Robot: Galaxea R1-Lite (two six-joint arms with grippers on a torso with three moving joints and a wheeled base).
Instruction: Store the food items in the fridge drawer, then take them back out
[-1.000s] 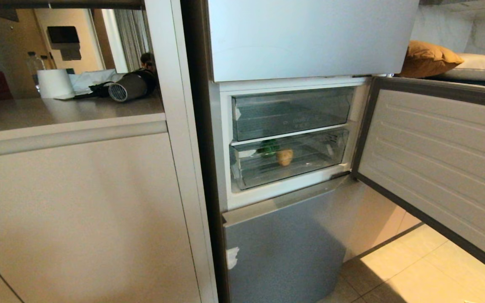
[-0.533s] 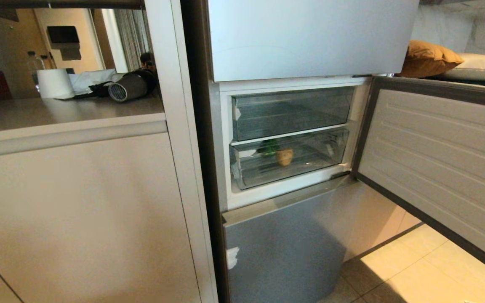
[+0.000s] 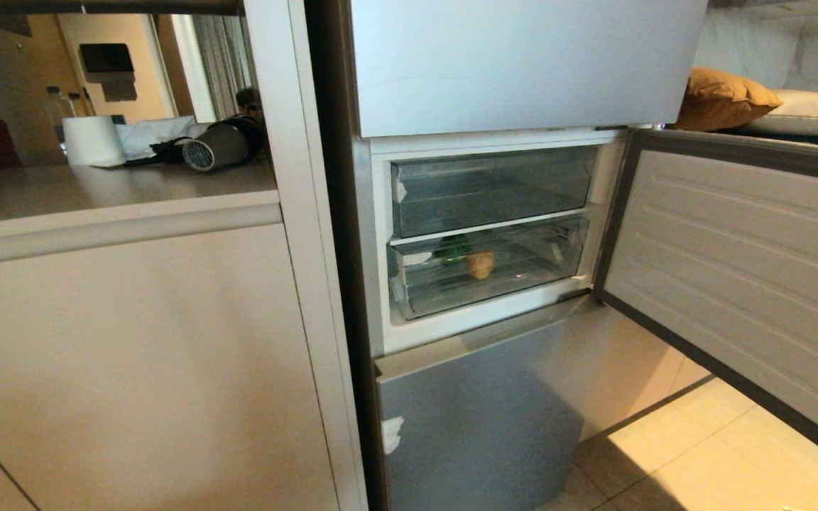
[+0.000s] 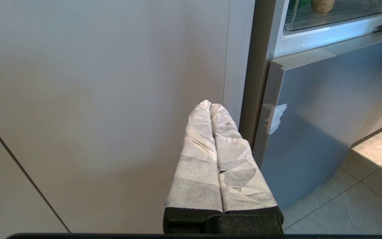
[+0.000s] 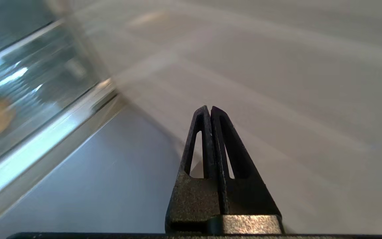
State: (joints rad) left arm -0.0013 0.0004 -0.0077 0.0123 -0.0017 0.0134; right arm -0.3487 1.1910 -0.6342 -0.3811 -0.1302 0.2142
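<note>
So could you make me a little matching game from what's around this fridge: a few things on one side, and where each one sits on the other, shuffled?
Things:
1. tan potato
2. hair dryer
3. orange cushion
4. upper clear drawer

Places or states:
A. on the counter left of the fridge
B. beyond the open door, at the right
C. empty, as far as can be seen
D. in the lower clear drawer, beside the green pepper

Pairs: 1-D, 2-A, 3-B, 4-C

Head faces fridge drawer (image 3: 487,266) – wrists (lower) share it
</note>
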